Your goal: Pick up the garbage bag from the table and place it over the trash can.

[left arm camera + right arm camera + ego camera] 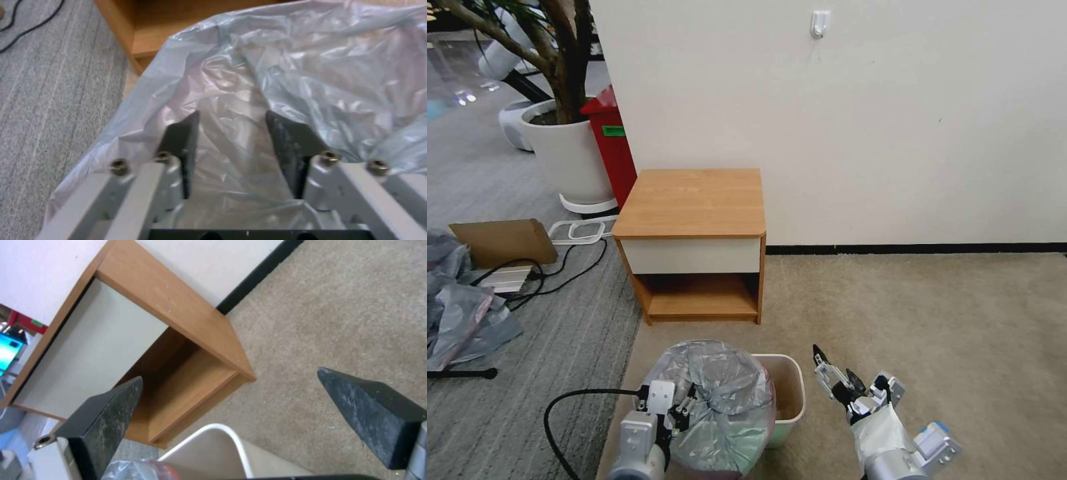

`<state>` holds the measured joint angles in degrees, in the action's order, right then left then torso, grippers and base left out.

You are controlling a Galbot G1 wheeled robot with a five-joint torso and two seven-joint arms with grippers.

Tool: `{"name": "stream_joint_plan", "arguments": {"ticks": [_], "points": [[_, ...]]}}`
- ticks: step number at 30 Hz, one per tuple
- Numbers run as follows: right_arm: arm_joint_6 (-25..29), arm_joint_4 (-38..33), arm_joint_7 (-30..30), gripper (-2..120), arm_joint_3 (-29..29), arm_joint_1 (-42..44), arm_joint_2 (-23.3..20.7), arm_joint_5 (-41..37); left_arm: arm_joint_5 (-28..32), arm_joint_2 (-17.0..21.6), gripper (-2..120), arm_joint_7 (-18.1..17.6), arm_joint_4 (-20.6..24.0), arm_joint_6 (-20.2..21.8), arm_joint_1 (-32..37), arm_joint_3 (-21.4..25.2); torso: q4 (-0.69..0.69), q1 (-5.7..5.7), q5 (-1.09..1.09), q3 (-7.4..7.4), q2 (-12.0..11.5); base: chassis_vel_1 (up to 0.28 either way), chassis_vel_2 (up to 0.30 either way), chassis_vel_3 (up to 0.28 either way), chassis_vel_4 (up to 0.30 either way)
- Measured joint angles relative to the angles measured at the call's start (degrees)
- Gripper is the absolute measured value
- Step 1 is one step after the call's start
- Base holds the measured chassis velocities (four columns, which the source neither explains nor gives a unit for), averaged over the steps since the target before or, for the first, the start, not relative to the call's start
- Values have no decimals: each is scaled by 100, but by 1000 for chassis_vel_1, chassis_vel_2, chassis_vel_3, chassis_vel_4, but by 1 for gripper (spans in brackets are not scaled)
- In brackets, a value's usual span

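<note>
Left tool [684,407] low in the head view, at the near-left side of the trash can [790,393], its fingers over the garbage bag [720,400]. From the left wrist camera its two dark fingers [291,143] stand apart with crinkled grey film [231,100] lying between and around them; whether they actually pinch any plastic cannot be told, but the gap is closing. The bag billows in a rounded grey mound over the left and near part of the can, pinkish tint along its lower edge, while the far-right corner of the can stays uncovered and shows its cream interior. Right tool [827,370] hovers just to the right of the can above the beige carpet [947,320], fingers spread wide and holding nothing. From the right wrist camera its two dark pads [106,420] frame the can's white rolled rim [231,436], with a scrap of bag plastic and reddish band [142,470] at the edge. Beyond the can stands the wooden cabinet, its tabletop [694,200] bare, white front panel and open lower shelf facing the robot, back against the cream wall [860,120]. Left of it, a tall red bin [610,143], a white planter [564,150] with a tree, black cables [570,267] on grey carpet, a cardboard piece [504,240], and loose plastic sheeting [460,313].
</note>
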<state>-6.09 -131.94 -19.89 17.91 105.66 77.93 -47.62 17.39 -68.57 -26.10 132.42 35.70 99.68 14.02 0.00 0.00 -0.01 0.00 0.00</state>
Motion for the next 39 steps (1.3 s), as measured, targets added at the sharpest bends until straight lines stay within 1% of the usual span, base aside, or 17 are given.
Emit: {"name": "stream_joint_plan", "arguments": {"ticks": [1, 2, 3, 4, 6, 11, 15, 22, 26, 31, 34, 37, 39], "points": [[0, 4, -13, 100, 3, -4, -6, -4, 19, 10, 36, 0, -43, 8, -50, -8, 0, 0, 0, 0, 0, 0, 0, 0, 0], [0, 11, -29, 100, 10, -14, -22, -15, 60, 24, 29, -3, -112, 42, -128, -17, 0, 0, 0, 0, 0, 0, 0, 0, 0], [0, 21, -37, 100, 14, -20, -30, -18, 113, 28, 26, -12, -152, 78, -174, -28, 0, 0, 0, 0, 0, 0, 0, 0, 0], [0, 21, -37, 100, 14, -20, -30, -18, 113, 28, 26, -12, -152, 78, -174, -28, 0, 0, 0, 0, 0, 0, 0, 0, 0], [0, 47, -46, 100, 14, -34, -39, -23, 232, 33, 21, -33, -217, 141, -256, -46, 0, 0, 0, 0, 0, 0, 0, 0, 0], [1, 90, -48, 100, -20, -42, -40, -25, 338, 44, 21, -62, -330, 227, -398, -117, 0, 0, 0, 0, 0, 0, 0, 0, 0], [11, 142, -47, 100, -26, -57, -43, -25, 413, 75, 24, -112, -374, 335, -499, -159, 0, 0, 1, 0, 0, 0, 0, 0, 0], [30, 204, -44, 100, -39, -85, -52, -21, 709, 149, 23, -327, -551, 550, -775, -254, 0, 0, 0, 0, 0, 0, 0, 0, 0], [52, 229, -44, 100, -41, -81, -50, -7, 828, 150, 22, -414, -677, 597, -938, -359, 1, 0, 1, 0, 0, 0, 0, 0, 0], [96, 243, -40, 100, -42, -22, -50, 28, 993, 83, 22, -617, -902, 641, -1172, -532, 1, 0, 1, 0, 0, 0, 0, 0, 0], [125, 254, -40, 100, -40, 7, -52, 49, 998, 34, 20, -666, -970, 632, -1221, -583, 1, 0, 4, -1, 0, 0, 0, 0, 0], [150, 255, -38, 100, -31, 36, -53, 83, 988, -20, 13, -693, -997, 628, -1228, -643, 2, 0, 4, -1, 0, 0, 0, 0, 0], [154, 254, -38, 100, -29, 40, -53, 93, 985, -35, 11, -700, -998, 628, -1223, -648, 1, 0, 3, -1, 0, 0, 0, 0, 0]]}}
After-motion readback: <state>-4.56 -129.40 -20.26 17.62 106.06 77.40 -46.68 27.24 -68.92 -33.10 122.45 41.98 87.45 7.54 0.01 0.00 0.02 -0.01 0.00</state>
